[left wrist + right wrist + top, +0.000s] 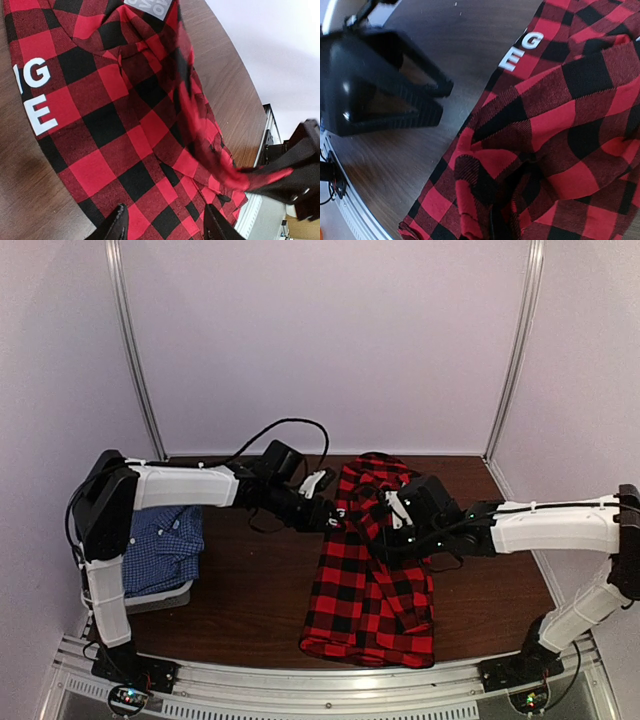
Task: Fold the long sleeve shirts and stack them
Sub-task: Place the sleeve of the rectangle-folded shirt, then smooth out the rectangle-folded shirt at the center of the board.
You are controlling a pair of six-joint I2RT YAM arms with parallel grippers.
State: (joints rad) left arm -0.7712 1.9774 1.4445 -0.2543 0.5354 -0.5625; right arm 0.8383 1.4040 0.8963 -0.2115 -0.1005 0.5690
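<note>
Nearest us, the left gripper (pixel 165 224) hangs with its jaws parted about halfway and nothing between them, just above the red-and-black plaid shirt (pixel 365 590); the right gripper (pixel 392 523) is pinched closed on a raised fold in that shirt's upper half; the shirt lies lengthwise on the middle of the table (pixel 250 590); the blue check shirt (pixel 160 550) rests far left on the grey basket (pixel 160 602). We judge the plaid cloth soft, light and floppy; we would grip hems or shoulder seams, claws well apart, against sagging.
</note>
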